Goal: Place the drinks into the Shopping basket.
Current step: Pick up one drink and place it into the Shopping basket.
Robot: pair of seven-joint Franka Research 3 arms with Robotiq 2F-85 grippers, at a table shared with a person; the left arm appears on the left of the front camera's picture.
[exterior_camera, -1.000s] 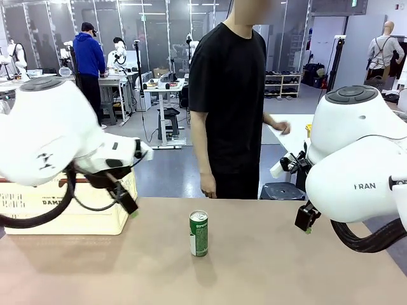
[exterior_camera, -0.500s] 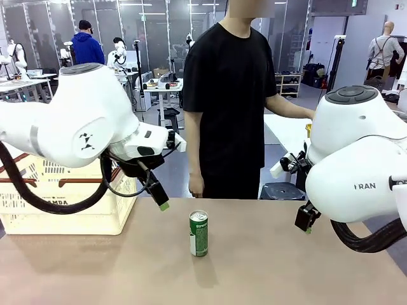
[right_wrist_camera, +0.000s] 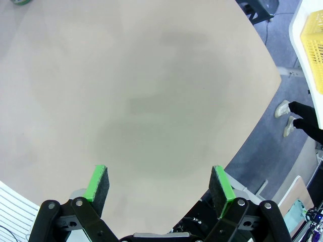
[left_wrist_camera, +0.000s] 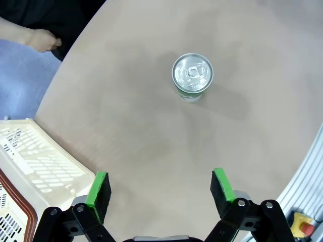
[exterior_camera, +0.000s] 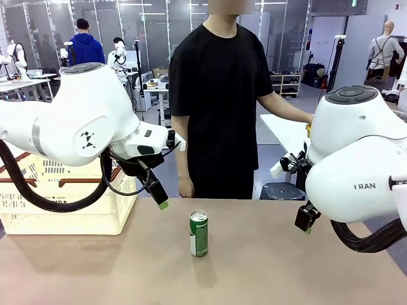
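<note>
While both sets of fingers stand fully spread with nothing between them, no grasp has begun: the right gripper (right_wrist_camera: pixel 160 184) hangs over bare worktop (right_wrist_camera: pixel 151 101) near its right edge, idle by my read. Further in, the left gripper (left_wrist_camera: pixel 160 186) hovers above the worktop pointing down, with the green can (left_wrist_camera: pixel 192 75) ahead of it and well apart from the fingers. Looks like a pre-grasp line-up. The can stands upright about mid-worktop, free all round, so a side grip should go easy. Shopping basket (exterior_camera: pixel 63 219) sits at the far-left corner, just beside the left arm, so short carry. At the far edge the person's hand (exterior_camera: pixel 185 188) hangs behind the can, clear of it
</note>
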